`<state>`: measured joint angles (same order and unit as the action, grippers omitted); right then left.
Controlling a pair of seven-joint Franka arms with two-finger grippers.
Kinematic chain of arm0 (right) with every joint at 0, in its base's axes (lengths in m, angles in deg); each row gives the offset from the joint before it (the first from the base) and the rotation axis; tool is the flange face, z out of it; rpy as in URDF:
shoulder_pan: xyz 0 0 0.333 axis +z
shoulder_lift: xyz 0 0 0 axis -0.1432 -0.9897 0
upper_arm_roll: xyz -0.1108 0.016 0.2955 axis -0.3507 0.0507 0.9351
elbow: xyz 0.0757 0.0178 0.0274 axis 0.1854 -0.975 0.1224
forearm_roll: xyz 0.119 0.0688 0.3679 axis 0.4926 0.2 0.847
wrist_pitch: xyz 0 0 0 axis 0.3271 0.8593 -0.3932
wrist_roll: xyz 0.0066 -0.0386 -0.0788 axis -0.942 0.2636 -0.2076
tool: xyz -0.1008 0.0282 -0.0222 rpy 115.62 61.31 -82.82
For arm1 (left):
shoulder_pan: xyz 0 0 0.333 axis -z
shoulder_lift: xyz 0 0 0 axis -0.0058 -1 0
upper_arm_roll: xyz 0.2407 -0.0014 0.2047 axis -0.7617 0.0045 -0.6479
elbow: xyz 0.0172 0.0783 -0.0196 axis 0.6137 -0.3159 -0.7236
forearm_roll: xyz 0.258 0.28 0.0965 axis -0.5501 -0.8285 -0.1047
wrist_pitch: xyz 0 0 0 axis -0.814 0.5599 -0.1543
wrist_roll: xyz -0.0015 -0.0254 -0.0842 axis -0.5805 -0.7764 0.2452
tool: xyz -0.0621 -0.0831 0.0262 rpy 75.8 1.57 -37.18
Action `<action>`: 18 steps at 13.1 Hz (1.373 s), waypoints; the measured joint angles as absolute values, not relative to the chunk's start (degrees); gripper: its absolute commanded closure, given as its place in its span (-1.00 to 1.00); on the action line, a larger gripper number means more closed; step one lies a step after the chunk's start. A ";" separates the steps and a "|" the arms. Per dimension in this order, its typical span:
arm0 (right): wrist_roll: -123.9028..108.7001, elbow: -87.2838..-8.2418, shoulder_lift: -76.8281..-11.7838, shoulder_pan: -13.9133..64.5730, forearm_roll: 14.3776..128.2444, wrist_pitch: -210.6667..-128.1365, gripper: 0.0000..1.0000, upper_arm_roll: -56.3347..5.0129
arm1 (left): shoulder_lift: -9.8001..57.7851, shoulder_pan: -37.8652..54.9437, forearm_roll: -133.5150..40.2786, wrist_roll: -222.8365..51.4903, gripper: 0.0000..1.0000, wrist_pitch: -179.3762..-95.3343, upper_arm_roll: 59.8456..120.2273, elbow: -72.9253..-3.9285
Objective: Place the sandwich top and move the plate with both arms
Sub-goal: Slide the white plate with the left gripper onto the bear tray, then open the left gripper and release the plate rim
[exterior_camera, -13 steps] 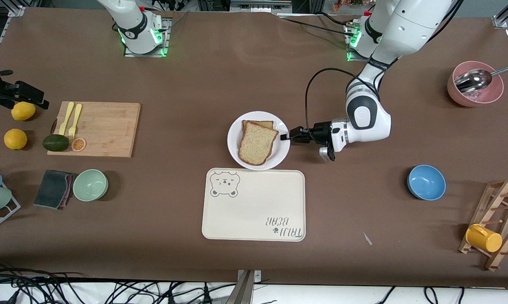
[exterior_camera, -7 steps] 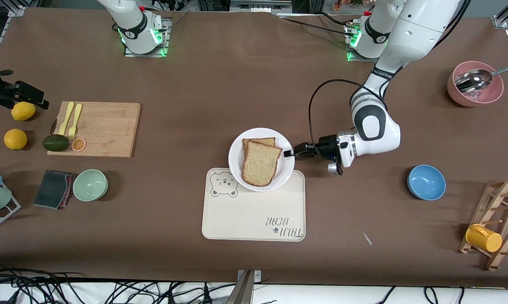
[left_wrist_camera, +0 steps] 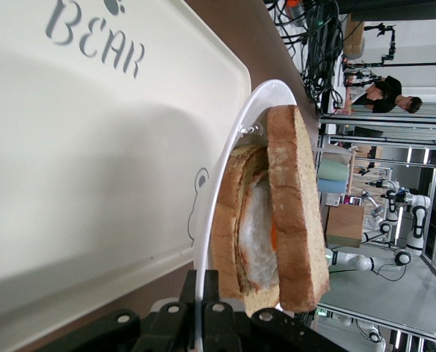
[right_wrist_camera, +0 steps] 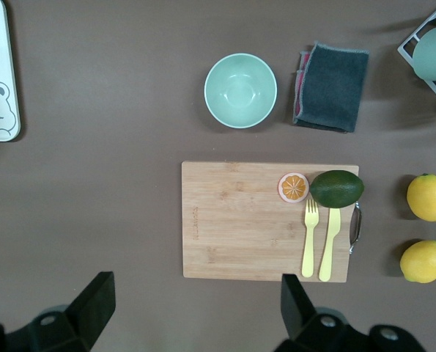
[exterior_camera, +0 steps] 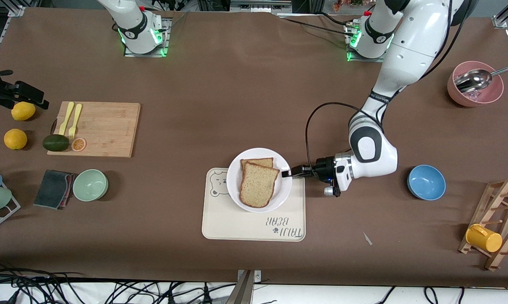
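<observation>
Resting on the egg-topped slice (left_wrist_camera: 241, 242), the sandwich top (exterior_camera: 258, 184) sits on the plate (exterior_camera: 279, 199) over the bear tray (exterior_camera: 254, 228). The left gripper (exterior_camera: 286, 173) pinches the plate's rim. The right gripper (right_wrist_camera: 196, 304) hangs spread wide above the cutting board (right_wrist_camera: 239, 220).

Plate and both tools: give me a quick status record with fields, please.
plate: white plate, over the bear tray, covering part of the bear drawing
load: bread slice on top of an egg-topped slice
left tool: left tool shut on the plate rim, at the side toward the left arm's end
right tool: right tool open, high over the cutting board, holding nothing
</observation>
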<state>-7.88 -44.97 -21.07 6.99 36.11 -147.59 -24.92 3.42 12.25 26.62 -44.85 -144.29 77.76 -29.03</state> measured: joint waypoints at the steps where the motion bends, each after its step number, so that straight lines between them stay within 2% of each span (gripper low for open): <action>1: -7.88 -44.96 -21.07 6.99 36.11 -147.59 -1.00 -24.92 | 1.94 12.25 26.19 -46.61 1.00 -144.29 77.68 -26.98; 9: -7.88 -44.93 -21.09 6.99 36.11 -147.59 -1.00 -24.92 | -9.09 14.48 26.19 -49.61 1.00 -150.15 77.65 -14.55; 15: -7.88 -44.93 -21.09 6.99 36.11 -147.59 -1.00 -24.92 | -11.45 15.86 27.67 -50.86 1.00 -150.82 77.70 -12.72; 17: -7.88 -44.93 -21.09 6.99 36.12 -147.59 -1.00 -24.92 | -11.55 15.86 27.67 -51.05 0.39 -150.90 77.70 -12.37; 18: -7.88 -44.93 -21.09 6.99 36.12 -147.59 -1.00 -24.92 | -11.55 15.86 27.68 -51.25 0.29 -150.90 77.71 -12.19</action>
